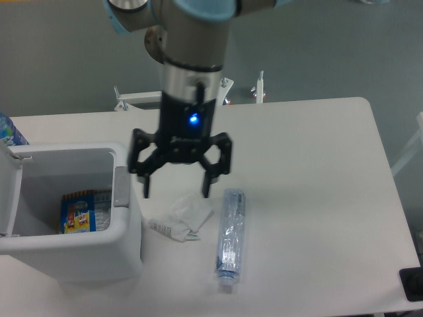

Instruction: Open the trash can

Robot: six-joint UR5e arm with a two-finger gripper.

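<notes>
Trash can (73, 247) sits with lid flipped open, gripper (176, 187) hanging spread wide and empty above a crumpled wrapper (182, 218).

Table (310, 172) fills most of view. Trash can (73, 247) sits at table's left near corner, lid (9, 195) swung up at its left side, push-button tab (121, 187) on its right rim. Snack packet (79, 212) lies inside can. Just right of can, crumpled wrapper (182, 218) lies on table. Right of wrapper, touching or nearly so, plastic bottle (230, 238) lies on its side, cap toward near edge. Gripper (177, 188) hangs above wrapper, fingers spread, between can and bottle. Another bottle (9, 132) at far left edge, behind can.
</notes>
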